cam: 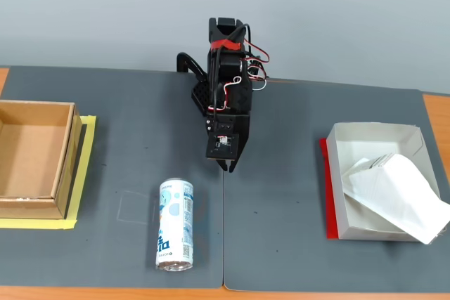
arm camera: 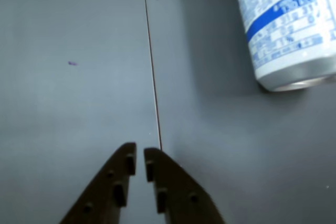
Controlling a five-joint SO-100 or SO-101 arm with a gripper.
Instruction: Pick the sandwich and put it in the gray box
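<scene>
One sandwich (cam: 397, 194) in gray box (cam: 337, 180); can (cam: 175, 224) print unreadable.

White wedge sandwich (cam: 397, 194) tilted in the gray box (cam: 336, 187), one end over its rim

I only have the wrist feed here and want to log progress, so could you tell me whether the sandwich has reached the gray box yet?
Observer: Yes. In the fixed view the sandwich lies in the gray box, tilted, one corner over the box's near right wall.
Operator: Thank you. Where is the arm relative to that box?
Observer: The gripper is near the table's middle, left of the box in the fixed view, holding nothing.
Operator: Anything else beyond the can I see?
Observer: A brown cardboard box sits at the left edge, left of the can.
</scene>
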